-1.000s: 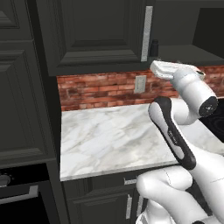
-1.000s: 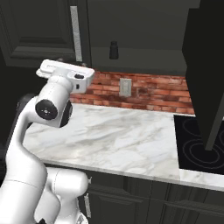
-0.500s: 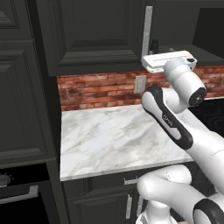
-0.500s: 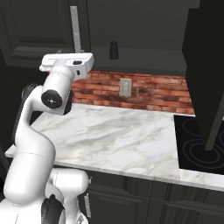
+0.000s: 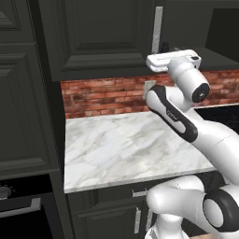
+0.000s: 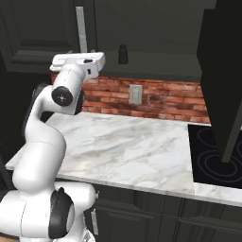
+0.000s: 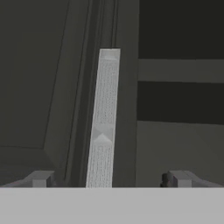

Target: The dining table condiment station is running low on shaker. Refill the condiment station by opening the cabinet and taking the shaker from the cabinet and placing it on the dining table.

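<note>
The cabinet (image 5: 98,37) is a dark upper wall unit above the counter. Its left door is shut and carries a long silver bar handle (image 5: 158,29) (image 6: 82,28) (image 7: 103,127). To the right of that door the inside lies open, and the small black shaker (image 5: 164,46) (image 6: 123,54) stands upright on its bottom shelf. My gripper (image 7: 109,178) is open and empty, level with the lower end of the handle, which runs up between the two fingertips without touching them. My white hand (image 5: 172,60) (image 6: 78,61) hovers just in front of the door's lower edge. The dining table is out of view.
Below lies a marble counter (image 5: 130,149) backed by red brick (image 6: 160,97) with a wall outlet (image 6: 135,93). A black stovetop (image 6: 215,156) is at the right, with a dark open door panel (image 6: 222,71) hanging above it. Tall dark cabinets (image 5: 23,93) and an oven (image 5: 18,205) stand at the left.
My hand has risen and moved in toward the shut cabinet door, nearer its handle. The gripper has stayed open. The shaker has not moved.
</note>
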{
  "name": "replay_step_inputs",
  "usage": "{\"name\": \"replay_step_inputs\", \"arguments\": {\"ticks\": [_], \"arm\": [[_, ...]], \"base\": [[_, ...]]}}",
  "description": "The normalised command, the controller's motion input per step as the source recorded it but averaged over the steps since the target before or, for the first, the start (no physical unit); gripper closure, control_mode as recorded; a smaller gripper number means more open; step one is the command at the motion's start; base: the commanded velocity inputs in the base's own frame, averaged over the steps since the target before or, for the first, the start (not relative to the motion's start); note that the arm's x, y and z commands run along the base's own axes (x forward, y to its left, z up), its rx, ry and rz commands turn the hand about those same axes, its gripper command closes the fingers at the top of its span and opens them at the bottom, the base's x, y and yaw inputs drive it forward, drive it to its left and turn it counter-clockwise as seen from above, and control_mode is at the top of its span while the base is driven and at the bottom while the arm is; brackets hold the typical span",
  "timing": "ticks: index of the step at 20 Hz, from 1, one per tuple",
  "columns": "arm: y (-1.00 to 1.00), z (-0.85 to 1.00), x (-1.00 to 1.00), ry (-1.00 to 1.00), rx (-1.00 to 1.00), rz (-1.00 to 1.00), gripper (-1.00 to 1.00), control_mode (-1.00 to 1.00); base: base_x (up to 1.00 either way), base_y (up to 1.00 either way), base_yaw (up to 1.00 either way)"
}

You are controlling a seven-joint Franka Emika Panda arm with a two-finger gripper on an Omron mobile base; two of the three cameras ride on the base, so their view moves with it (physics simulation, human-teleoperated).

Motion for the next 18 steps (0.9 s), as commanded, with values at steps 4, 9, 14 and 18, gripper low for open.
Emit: {"name": "replay_step_inputs", "arguments": {"ticks": [4,9,14,18], "arm": [[0.14,0.01,0.33,0.04,0.00,-0.07,-1.00,-1.00],[0.04,0.00,0.17,0.00,0.00,-0.05,-1.00,-1.00],[0.00,0.00,0.20,0.00,0.00,-0.02,-1.00,-1.00],[0.00,0.00,0.24,0.00,0.00,0.00,-1.00,-1.00]], "base": [[0.00,0.00,0.00],[0.00,0.00,0.00],[0.00,0.00,0.00],[0.00,0.00,0.00]]}}
